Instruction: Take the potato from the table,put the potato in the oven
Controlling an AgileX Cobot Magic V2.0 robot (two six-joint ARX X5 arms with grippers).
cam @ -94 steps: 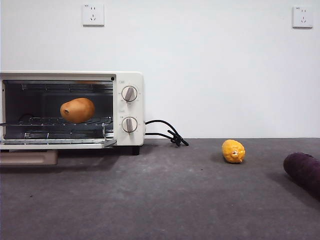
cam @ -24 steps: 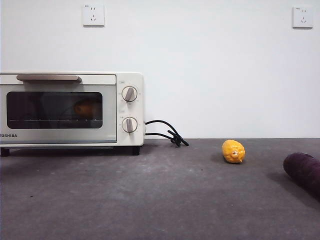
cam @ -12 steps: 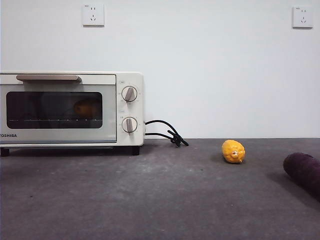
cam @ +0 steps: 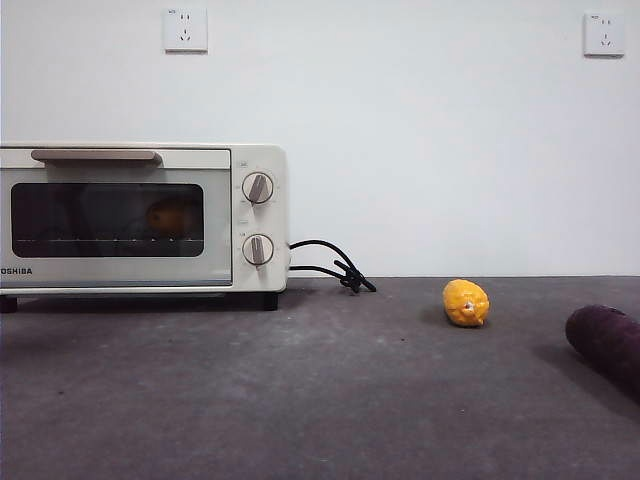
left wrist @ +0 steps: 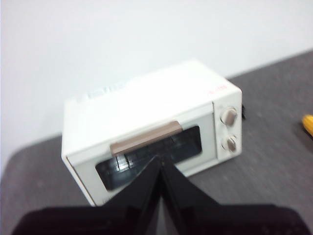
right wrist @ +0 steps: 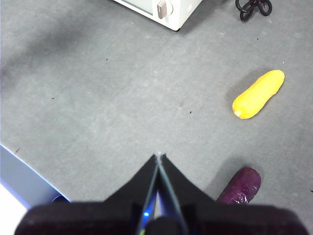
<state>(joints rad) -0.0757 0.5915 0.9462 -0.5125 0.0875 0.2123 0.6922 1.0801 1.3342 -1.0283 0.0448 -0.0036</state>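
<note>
Potato (cam: 168,217) inside shut oven (cam: 140,218); left claw (left wrist: 160,161) before oven, right claw (right wrist: 159,156) right of it, both pressed together, empty.

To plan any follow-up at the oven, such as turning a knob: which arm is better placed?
Probably left. The left gripper, jaws shut and empty, faces the closed oven. The right gripper hangs above the table near the yellow fruit.

Table (cam: 330,400): oven (cam: 250,160), fruit (cam: 466,302), perhaps eggplant (cam: 605,340)
</note>
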